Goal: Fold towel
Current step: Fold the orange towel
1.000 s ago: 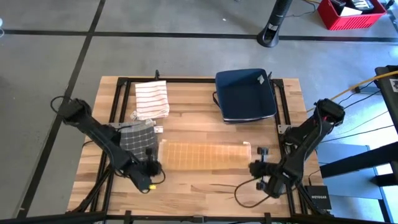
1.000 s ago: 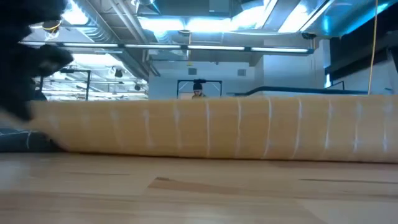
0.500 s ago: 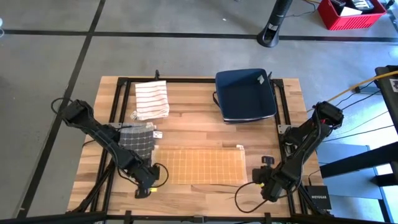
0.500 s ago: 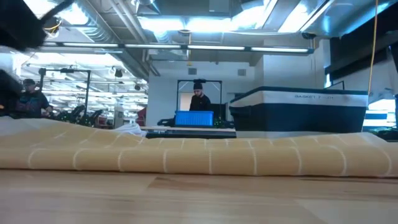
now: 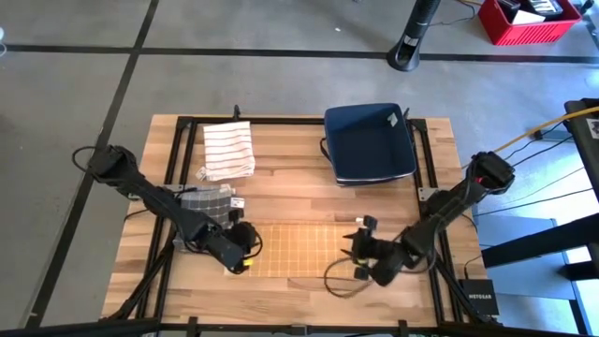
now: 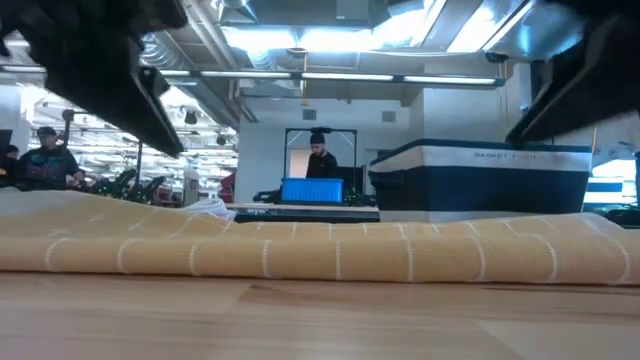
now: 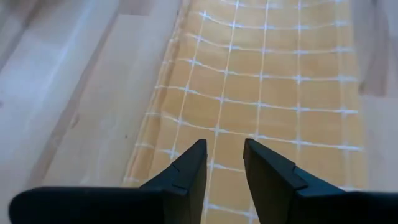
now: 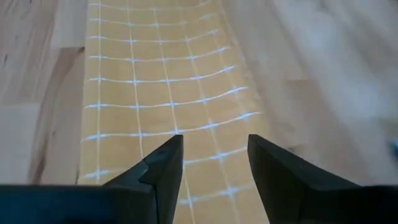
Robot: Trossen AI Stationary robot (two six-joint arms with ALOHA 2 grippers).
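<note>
The yellow towel with a white grid (image 5: 304,250) lies flat on the wooden table, its long sides running left to right. In the low view the towel (image 6: 320,250) shows as a low band across the table. My left gripper (image 5: 245,253) hangs open over the towel's left end. In its wrist view the left gripper (image 7: 224,158) has only towel below the gap between its fingers. My right gripper (image 5: 358,253) hangs open over the towel's right end, and the right wrist view (image 8: 214,152) shows the same. Neither gripper holds anything.
A white striped cloth (image 5: 229,150) lies at the far left, and a dark checked cloth (image 5: 208,206) just left of the towel. A dark blue bin (image 5: 370,142) stands at the far right. Bare wood (image 5: 299,295) lies along the near edge. People show in the room behind.
Both grippers have let go of the towel's near edge, which was held up and now lies spread out toward the table's near edge. Each gripper first drew back toward the near edge, then swung inward, and now hangs over its end of the towel.
</note>
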